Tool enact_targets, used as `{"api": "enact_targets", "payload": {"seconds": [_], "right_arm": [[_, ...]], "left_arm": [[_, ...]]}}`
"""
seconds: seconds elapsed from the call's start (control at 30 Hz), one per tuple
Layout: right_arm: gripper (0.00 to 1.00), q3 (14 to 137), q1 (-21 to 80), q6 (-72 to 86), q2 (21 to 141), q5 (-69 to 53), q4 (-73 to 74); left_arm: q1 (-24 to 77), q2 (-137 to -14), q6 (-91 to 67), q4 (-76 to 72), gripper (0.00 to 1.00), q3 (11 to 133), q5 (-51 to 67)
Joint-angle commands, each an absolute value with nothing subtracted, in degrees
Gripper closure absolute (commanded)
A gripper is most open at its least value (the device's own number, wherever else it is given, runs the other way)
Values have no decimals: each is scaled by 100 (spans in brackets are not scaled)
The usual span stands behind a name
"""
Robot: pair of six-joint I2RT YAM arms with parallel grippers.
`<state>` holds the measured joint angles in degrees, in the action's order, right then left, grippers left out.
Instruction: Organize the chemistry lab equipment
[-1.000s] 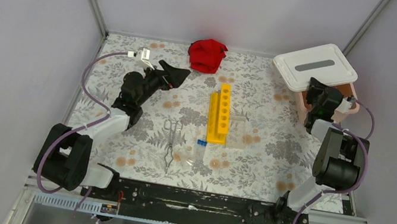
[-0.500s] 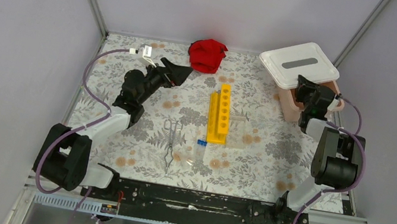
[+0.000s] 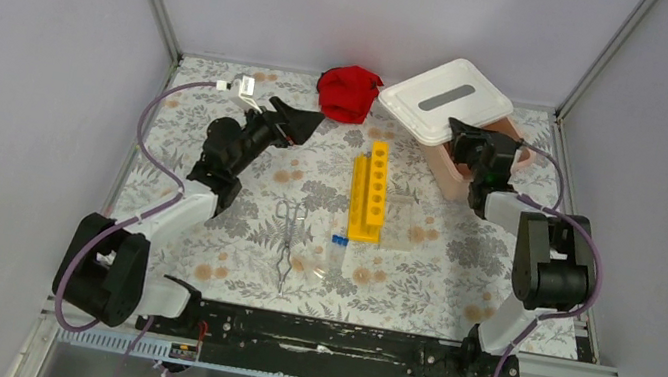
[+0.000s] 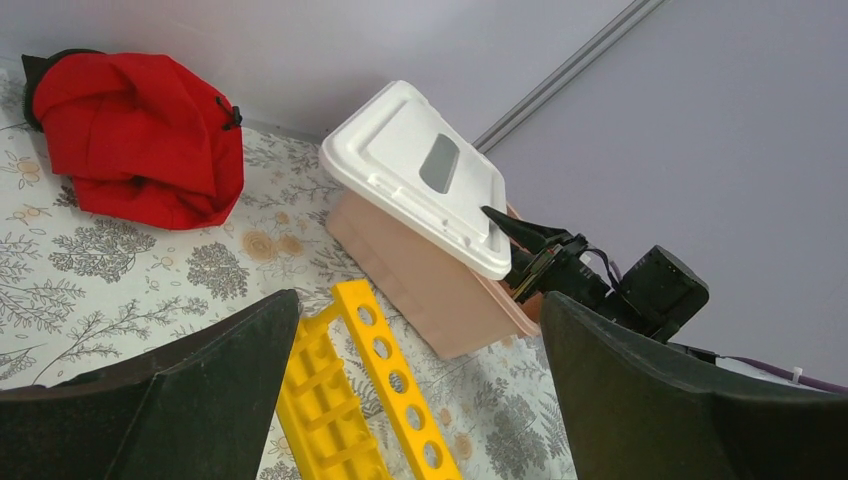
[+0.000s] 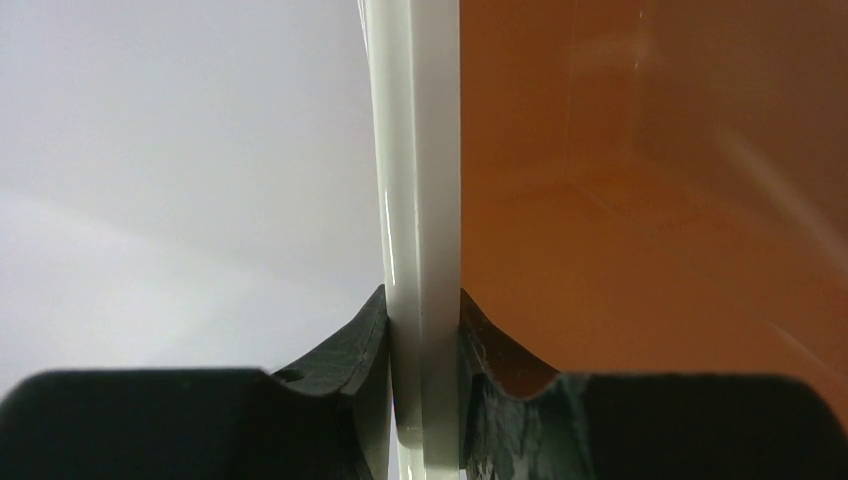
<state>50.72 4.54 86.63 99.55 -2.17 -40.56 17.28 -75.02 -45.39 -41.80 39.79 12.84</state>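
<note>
A: From overhead, where is everything?

B: The bin (image 3: pixel 444 171) is at the far right of the table, its lid (image 3: pixel 445 100) on top. The right gripper (image 3: pixel 458 135) is clamped at the lid's near edge. The rack (image 3: pixel 369 194) lies mid-table, with the tubes (image 3: pixel 339 241) just beside its near end and the tongs (image 3: pixel 286 242) to their left. The left gripper (image 3: pixel 298 120) hangs spread wide and empty near a red cloth (image 3: pixel 347 91).

A: And the left wrist view?

B: Its own fingers (image 4: pixel 150 400) stand far apart with nothing between them. Beyond them the bin looks tipped, and the lid overhangs it at a skew.

A: The right wrist view?

B: Both fingers (image 5: pixel 340 350) pinch a thin white edge, which is the lid's rim. The bin's pinkish wall is right beside it. I can't tell whether that wall is caught in the grip too.

A: How will it handle?

B: I'd judge it light, stiff plastic, and smooth enough to slip. A grip on the rim alone could let the lid pop off or the bin swing, so pinching the rim and wall together seems safer. The tubes look small and likely to roll, so take them at the cap. The tongs are thin, so take them across the middle.
</note>
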Motion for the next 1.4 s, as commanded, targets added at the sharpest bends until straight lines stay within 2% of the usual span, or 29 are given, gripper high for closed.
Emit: {"api": "enact_targets", "payload": {"seconds": [0.0,0.67,1.13,1.37], "right_arm": [[100,5214,781,8653,10103,-600,-3372],[100,5244,1202,8212,9909,-1264,-3285],[100,5929,1197,7808,9697,-1315,-3397],[100,6301,1193,7668,9703,-1210,-3907]], "left_arm": [[1758,-7332,-4378,-4149,1,4058,1242],[1758,-7077,-4257,-3990,1,3975,1198],[1758,-6966,-4069,-3618,1,4160,1156],[1717,-6833,-3874,-2623,1,4382,755]]}}
